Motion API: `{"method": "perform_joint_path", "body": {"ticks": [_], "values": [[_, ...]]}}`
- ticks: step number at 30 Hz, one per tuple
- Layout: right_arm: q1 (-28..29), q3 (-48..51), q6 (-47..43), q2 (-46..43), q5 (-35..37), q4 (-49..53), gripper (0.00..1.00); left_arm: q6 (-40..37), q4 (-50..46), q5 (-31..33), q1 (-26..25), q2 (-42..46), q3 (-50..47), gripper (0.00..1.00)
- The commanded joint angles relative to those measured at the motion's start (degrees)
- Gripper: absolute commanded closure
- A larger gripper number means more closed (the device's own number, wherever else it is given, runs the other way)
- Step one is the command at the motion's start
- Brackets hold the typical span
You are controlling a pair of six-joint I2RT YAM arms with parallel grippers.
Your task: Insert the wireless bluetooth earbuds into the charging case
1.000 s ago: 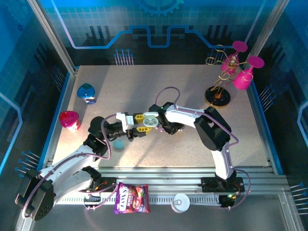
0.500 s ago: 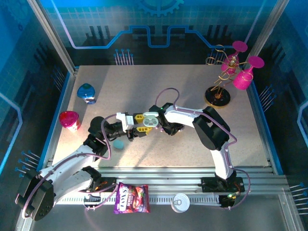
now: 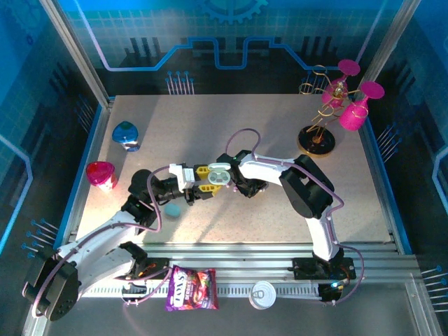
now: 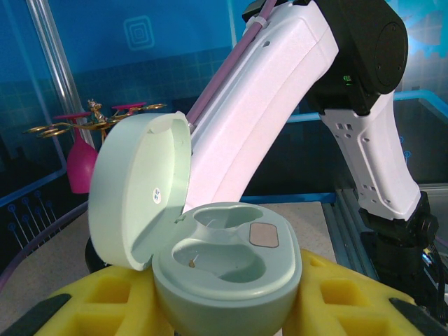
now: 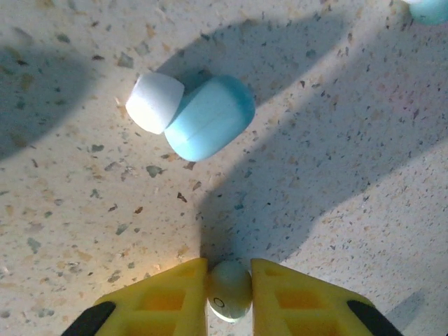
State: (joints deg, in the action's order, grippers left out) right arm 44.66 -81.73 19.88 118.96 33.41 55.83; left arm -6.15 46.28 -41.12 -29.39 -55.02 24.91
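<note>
1. Left gripper (image 4: pixel 227 311): its yellow fingers (image 4: pixel 336 294) clamp the pale green charging case (image 4: pixel 227 269) low on the body, one finger on each side. The case sits roughly upright and appears to be lifted off the counter (image 3: pixel 280 133).
2. Case condition: the lid (image 4: pixel 140 189) is swung fully back on its hinge, and both sockets (image 4: pixel 210 259) are seen empty.
3. Right gripper (image 5: pixel 229 276): the fingers pinch one pale green earbud (image 5: pixel 229 288) right at their tips. From overhead, this gripper sits just beside the case, on the side away from the left arm.
4. Also noted: a light blue pebble-shaped item (image 5: pixel 210 117), touching a white piece (image 5: pixel 155 103), lies on the counter apart from the case. It is judged no part of this step.
5. Step in hand, as judged: seat the pinched bud in one socket. Which socket it fits cannot be told from these views.
6. Recommendations:
   - Keep the case steady and level in the left gripper.
   - Bring the bud over the open mouth from the side opposite the lid.
   - Turn the bud to match the socket's outline, then lower it straight in.
   - Spread the right fingers only once the bud rests in the recess.
7. Risks: the tip grip is slight, so the bud may twist or slip. A knock could push the lid shut.
</note>
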Motion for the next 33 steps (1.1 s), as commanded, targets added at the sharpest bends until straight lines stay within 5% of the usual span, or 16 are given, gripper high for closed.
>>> {"method": "perform_joint_path", "body": {"ticks": [1, 10, 18, 33], "values": [[-0.50, 1.44, -0.19, 0.49, 0.07, -0.35, 0.84, -0.62, 0.39, 0.43, 0.26, 0.18, -0.22, 0.80], [-4.83, 8.20, 4.15, -12.33, -12.71, -8.22, 0.86, -0.44, 0.47, 0.52, 0.24, 0.09, -0.31, 0.80], [-13.52, 18.56, 13.07, -24.66, -33.22, -19.61, 0.86, -0.11, 0.78, 0.54, 0.16, -0.04, -0.41, 0.80], [-21.94, 24.54, 17.91, -25.01, -56.97, -28.60, 0.88, 0.96, 3.22, 0.40, 0.05, -2.19, -1.20, 0.81]]}}
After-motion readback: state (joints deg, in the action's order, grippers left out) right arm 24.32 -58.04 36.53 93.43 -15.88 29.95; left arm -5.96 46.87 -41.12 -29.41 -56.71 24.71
